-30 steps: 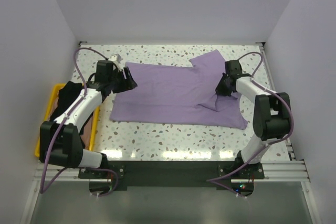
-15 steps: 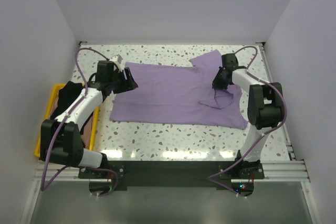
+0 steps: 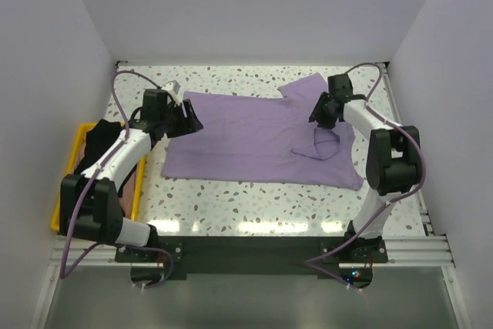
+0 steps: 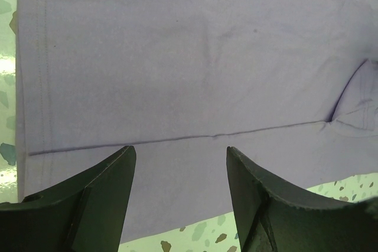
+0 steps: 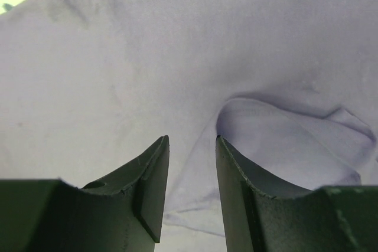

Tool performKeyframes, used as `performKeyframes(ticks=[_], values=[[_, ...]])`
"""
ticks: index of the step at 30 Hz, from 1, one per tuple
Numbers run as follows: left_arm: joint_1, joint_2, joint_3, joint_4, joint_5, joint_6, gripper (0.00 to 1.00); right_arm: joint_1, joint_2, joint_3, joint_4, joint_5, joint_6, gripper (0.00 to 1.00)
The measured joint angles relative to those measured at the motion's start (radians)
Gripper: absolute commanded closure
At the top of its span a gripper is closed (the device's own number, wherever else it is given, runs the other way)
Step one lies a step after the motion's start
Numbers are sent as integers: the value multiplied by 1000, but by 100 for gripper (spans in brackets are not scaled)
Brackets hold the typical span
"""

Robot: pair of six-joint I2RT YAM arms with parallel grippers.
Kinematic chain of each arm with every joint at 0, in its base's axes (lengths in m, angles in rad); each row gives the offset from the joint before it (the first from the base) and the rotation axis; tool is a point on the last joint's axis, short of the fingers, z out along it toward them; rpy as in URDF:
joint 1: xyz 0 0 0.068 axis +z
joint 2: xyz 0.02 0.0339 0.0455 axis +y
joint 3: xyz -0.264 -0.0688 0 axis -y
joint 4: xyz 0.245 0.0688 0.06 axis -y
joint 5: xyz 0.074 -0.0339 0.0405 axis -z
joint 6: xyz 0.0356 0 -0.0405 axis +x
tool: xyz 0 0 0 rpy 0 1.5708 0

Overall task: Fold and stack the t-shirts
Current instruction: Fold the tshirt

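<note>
Arms reach forward: my left one bends at the elbow, left gripper spread wide and empty over the left edge of the lavender t-shirt, and my right one stretches to its far right shoulder, right gripper parted, holding nothing. Two shirts: one black t-shirt in the yellow crate, one lavender lying on the tabletop.

Parted right gripper, lavender t-shirt (sleeve folded)
</note>
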Motion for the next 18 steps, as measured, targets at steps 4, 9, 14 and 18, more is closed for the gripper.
performKeyframes(ticks=[4, 9, 14, 18], values=[[0, 0, 0, 0, 0, 0, 32, 0, -104, -55, 5, 0, -7, 59], [0, 0, -1, 1, 3, 0, 32, 2, -172, -145, 4, 0, -21, 59], [0, 0, -1, 2, 4, 0, 32, 18, -171, -223, 3, 0, -38, 58], [0, 0, -1, 2, 4, 0, 32, 39, -164, -235, 3, 0, -45, 58]])
